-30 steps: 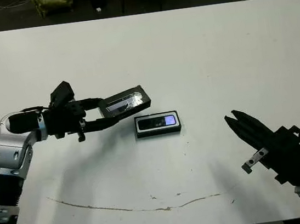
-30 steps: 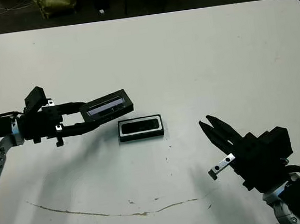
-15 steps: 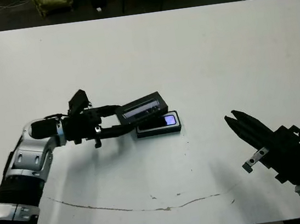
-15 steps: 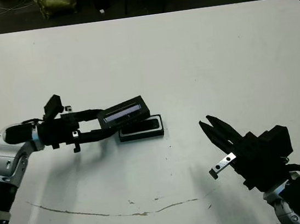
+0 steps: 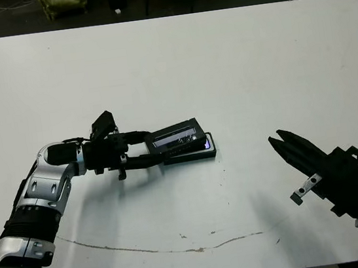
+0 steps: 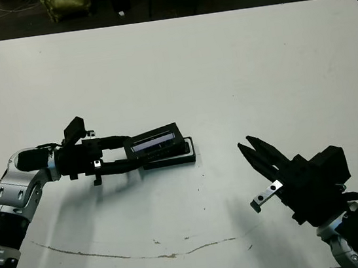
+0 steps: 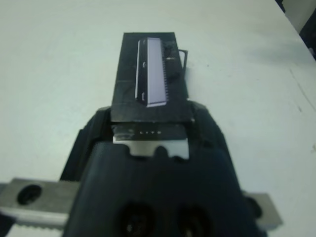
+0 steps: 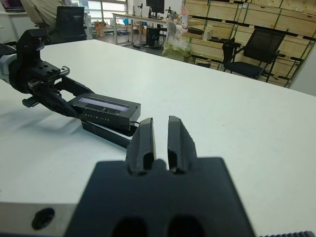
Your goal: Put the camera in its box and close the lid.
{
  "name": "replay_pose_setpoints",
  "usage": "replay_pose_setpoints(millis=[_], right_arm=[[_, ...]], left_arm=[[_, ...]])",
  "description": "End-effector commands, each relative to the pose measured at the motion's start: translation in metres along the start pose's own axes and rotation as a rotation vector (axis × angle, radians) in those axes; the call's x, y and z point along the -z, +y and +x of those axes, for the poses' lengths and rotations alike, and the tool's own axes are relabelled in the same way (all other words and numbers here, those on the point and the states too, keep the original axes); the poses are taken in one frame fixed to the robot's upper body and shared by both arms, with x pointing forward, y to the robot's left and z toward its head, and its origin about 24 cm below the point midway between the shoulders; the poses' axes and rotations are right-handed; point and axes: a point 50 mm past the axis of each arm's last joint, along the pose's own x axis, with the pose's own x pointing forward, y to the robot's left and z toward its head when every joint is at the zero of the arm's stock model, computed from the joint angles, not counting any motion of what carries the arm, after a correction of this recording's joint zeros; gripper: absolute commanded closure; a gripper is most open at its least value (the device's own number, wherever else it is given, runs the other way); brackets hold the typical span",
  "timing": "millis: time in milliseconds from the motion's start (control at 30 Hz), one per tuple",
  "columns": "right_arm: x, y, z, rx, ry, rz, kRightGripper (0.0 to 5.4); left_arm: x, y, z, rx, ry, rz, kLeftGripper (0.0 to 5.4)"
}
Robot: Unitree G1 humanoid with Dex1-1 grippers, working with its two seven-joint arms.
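Observation:
My left gripper (image 5: 156, 147) is shut on the left end of the lid (image 5: 178, 136), a flat black cover with a glossy strip. It holds the lid slightly tilted over the box (image 5: 206, 153), covering most of it. Only the box's right end and front edge show. The camera (image 5: 205, 144) lies in the box, and just its bluish lit patch peeks out past the lid's right edge. The left wrist view has the lid (image 7: 148, 74) between the fingers. My right gripper (image 5: 276, 138) hovers shut at the table's front right, well clear of the box, with nothing in it.
The white table (image 5: 235, 60) spreads wide around the box. A thin brown scuff line (image 5: 148, 247) runs along the front part. Chairs and shelves with boxes (image 8: 247, 29) stand beyond the table's far edge.
My left gripper has carried the lid to the right and down, from beside the box's left end to over most of it. The right arm has stayed put.

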Motion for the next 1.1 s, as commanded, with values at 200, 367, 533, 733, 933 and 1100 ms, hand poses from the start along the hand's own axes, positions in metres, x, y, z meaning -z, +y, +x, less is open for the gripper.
replay_pose_setpoints(millis=[200,367,533,733,933,1100], right_arm=[[0.006,-0.002,-0.002,0.013,0.033,0.031,5.40],[0.007,-0.003,-0.002,0.006,0.026,0.026,5.40],[0.006,-0.002,-0.002,0.009,0.033,0.025,5.40],[0.004,-0.001,-0.003,0.014,0.043,0.025,5.40],[0.006,-0.002,-0.002,0.013,0.039,0.023,5.40],[0.002,-0.002,-0.003,0.015,0.042,-0.009,5.40]], left_arm=[[0.005,0.006,0.001,0.021,0.064,-0.013,3.34],[0.007,0.010,0.001,0.035,0.092,-0.025,3.34],[0.008,0.012,0.003,0.070,0.145,-0.051,3.34],[0.008,0.013,0.005,0.144,0.204,-0.068,3.34],[0.011,0.013,0.006,0.196,0.209,-0.109,3.36],[0.013,0.012,0.008,0.214,0.206,-0.113,3.37]])
